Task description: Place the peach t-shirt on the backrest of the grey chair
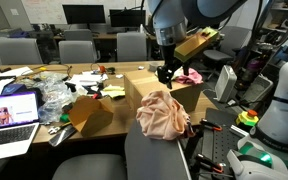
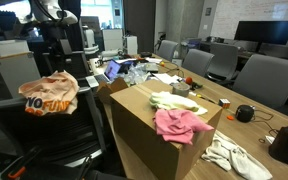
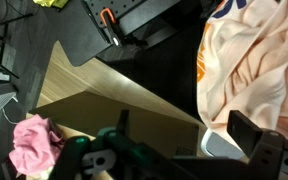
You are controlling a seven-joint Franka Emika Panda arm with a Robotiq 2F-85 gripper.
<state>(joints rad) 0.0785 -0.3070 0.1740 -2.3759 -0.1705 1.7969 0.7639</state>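
Note:
The peach t-shirt (image 1: 162, 115) hangs draped over the backrest of the grey chair (image 1: 156, 158) in front of the cardboard box (image 1: 149, 92). It shows in both exterior views; in an exterior view its orange print (image 2: 49, 96) faces the camera. In the wrist view the shirt (image 3: 249, 60) fills the right side. My gripper (image 1: 167, 72) hovers beside the box, just above the shirt and apart from it. Its fingers (image 3: 189, 132) are spread wide with nothing between them.
A pink cloth (image 2: 179, 125) and a pale green cloth (image 2: 174, 100) lie on the box top. A white cloth (image 2: 229, 155) lies on the table. A laptop (image 1: 9, 110), plastic bags and clutter cover the table's left. More grey chairs (image 1: 76, 50) stand behind.

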